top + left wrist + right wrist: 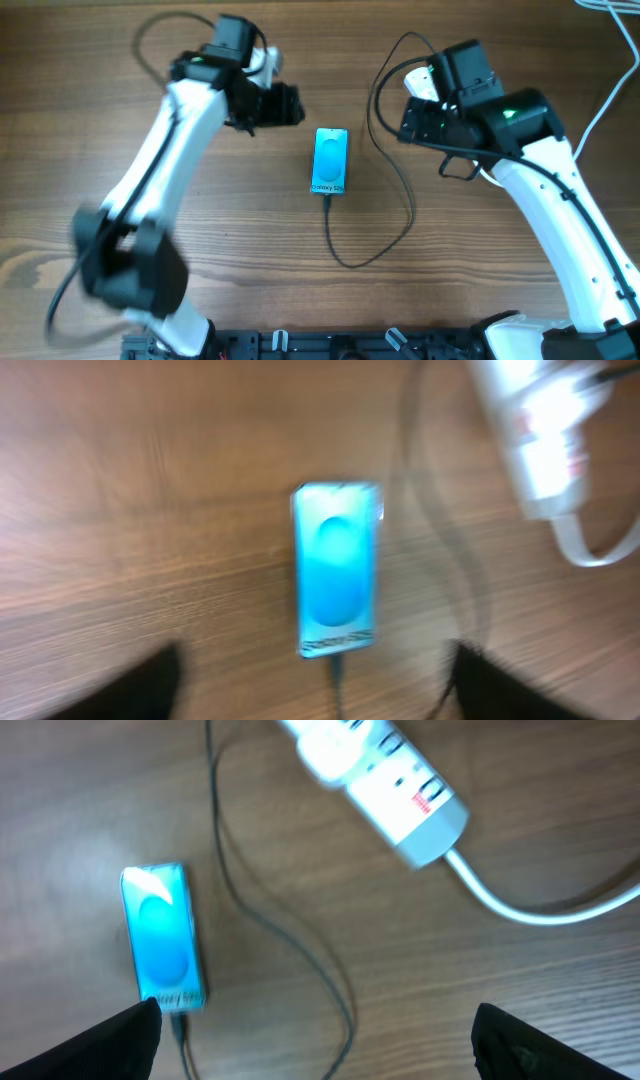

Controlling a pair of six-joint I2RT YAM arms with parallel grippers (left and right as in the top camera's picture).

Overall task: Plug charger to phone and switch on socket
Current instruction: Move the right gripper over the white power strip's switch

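The phone [330,160] lies flat at the table's middle with its turquoise screen up. It also shows in the left wrist view [337,570] and the right wrist view [163,935]. The charger [345,260], a thin black cable, meets the phone's near end and loops right and up toward the socket [420,82]. The socket is a white power strip, mostly hidden under my right arm, and it shows plainly in the right wrist view [390,780]. My left gripper [283,105] is open and empty, left of the phone. My right gripper [415,122] is open and empty above the socket.
The socket's thick white cord [530,905] runs off to the right and shows at the far right of the overhead view [610,80]. The arms' black bases [350,345] line the table's front edge. The left wrist view is blurred.
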